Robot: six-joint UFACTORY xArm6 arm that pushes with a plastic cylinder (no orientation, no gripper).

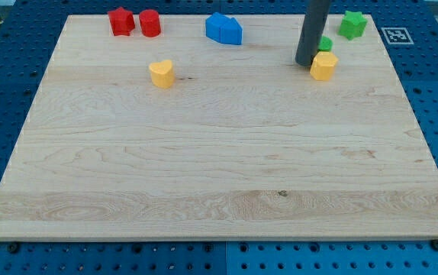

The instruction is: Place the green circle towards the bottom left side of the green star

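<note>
The green star point(352, 24) sits near the view's top right corner of the wooden board point(219, 176). The green circle point(325, 43) lies below and left of the star, partly hidden behind my rod. A yellow block point(323, 66) sits just below the green circle, touching or nearly touching it. My tip point(307, 63) rests on the board just left of the yellow block and lower left of the green circle.
Two red blocks point(120, 21) point(150, 23) stand at the top left. Two blue blocks point(224, 29) sit together at the top middle. A yellow heart-like block point(161, 73) lies left of centre.
</note>
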